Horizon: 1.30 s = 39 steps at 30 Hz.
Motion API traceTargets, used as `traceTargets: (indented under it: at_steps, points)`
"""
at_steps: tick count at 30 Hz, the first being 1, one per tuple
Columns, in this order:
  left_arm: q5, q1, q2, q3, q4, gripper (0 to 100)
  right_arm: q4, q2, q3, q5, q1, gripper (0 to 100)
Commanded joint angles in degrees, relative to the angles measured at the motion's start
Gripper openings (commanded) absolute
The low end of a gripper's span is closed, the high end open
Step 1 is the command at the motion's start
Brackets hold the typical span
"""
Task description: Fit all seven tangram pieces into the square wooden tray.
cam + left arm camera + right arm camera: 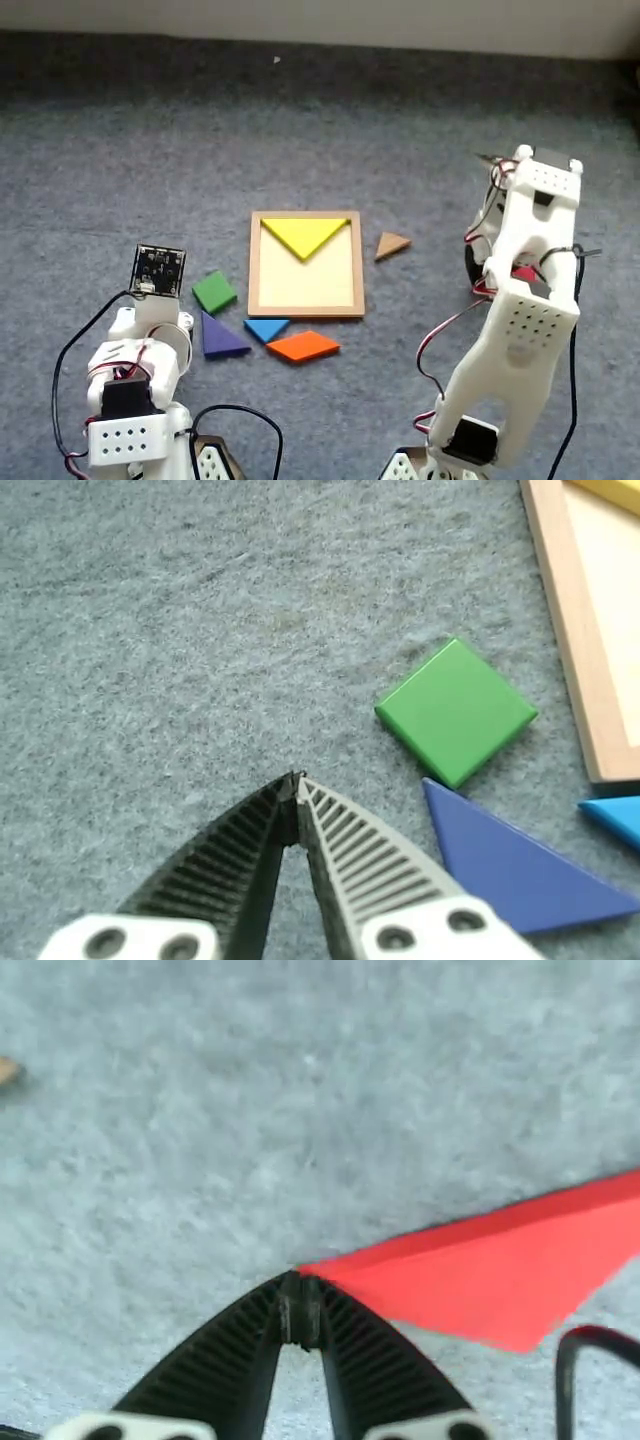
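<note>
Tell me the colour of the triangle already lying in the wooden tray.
Yellow. The triangle sits inside the tray, clearest in the high view.

Seven tangram pieces [303, 236] [391, 245] [214, 292] [220, 337] [267, 329] [303, 346] [500, 1275], one tray [255, 265]

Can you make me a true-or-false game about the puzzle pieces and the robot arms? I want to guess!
1. The yellow triangle lies inside the wooden tray. True.
2. The green square is in the tray too. False: it lies on the carpet outside the tray.
3. The brown triangle is on the opposite side of the tray from the green square. True.
4. The orange piece sits on top of the yellow triangle. False: it lies on the carpet outside the tray, beside the small blue triangle.
5. The left gripper is wide open. False: it is shut.
</note>
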Motion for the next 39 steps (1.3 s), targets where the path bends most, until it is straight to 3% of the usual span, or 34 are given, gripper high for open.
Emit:
traceTargets:
  at_steps: [1,13,23,26,32,39]
  points:
    - [0.4,-0.8,-0.5,-0.4,-0.5,4,1.8,-4.3,-2.0,4.4,5.5,0.9]
    - [0.4,-0.8,-0.5,-0.4,-0.5,4,2.0,-6.1,-1.7,10.8,12.6,0.9]
    - [0.4,-0.8,-0.5,-0.4,-0.7,4,1.5,-29.3,10.9,10.3,12.5,1.3]
    - [0.4,-0.8,-0.5,-0.4,-0.7,4,-5.1,-33.7,16.5,4.1,12.5,3.1]
    - [0.4,-0.8,-0.5,-0.4,-0.7,4,-20.9,-38.3,32.4,-3.1,11.1,27.8]
    - [0.4,-0.8,-0.5,-0.4,-0.7,4,-35.9,-38.4,43.2,-7.0,7.3,29.7]
